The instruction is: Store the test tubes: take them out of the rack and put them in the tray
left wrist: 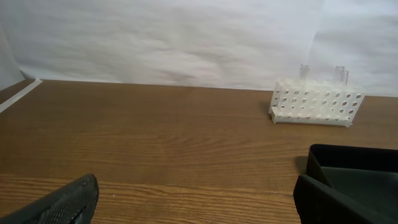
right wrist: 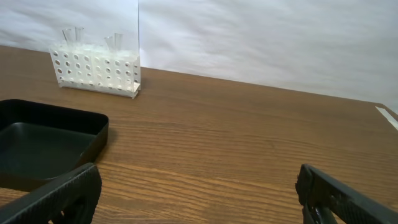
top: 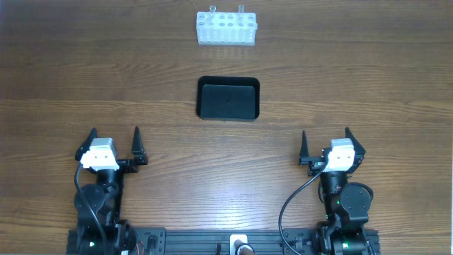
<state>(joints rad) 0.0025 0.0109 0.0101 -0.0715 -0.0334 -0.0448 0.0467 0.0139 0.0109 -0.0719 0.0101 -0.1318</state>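
Test tubes (top: 211,10): four of them, clear, standing upright in the rack (top: 226,30) at the far side of the table (top: 354,71), well apart from both arms.

Left gripper (top: 114,132): jaws spread wide, nothing between them, touching nothing. In its wrist view the two black fingers (left wrist: 68,202) sit at opposite lower corners with bare wood between them. Right gripper (top: 325,134): likewise wide open and holding nothing, with its fingers (right wrist: 339,196) far apart.

Arm pose: both arms are folded back close over their bases at the near edge of the table, left arm on the left, right arm on the right. The grippers point toward the far side and are level with each other. Each sits near its own base, well short of the tray (top: 228,98).

Tray: black, rectangular with rounded corners and a raised rim, and its dark floor is visible. It lies flat on the wood at the middle of the table, between the arms and the rack and roughly in line with the rack.

Rack: white, block-shaped, with perforated side walls and rows of round holes on top, its long side facing the arms. Two tubes rise near its left end, the other two toward its right end. The open tops of all four stand proud of the rack top. Contents of the tubes cannot be told.
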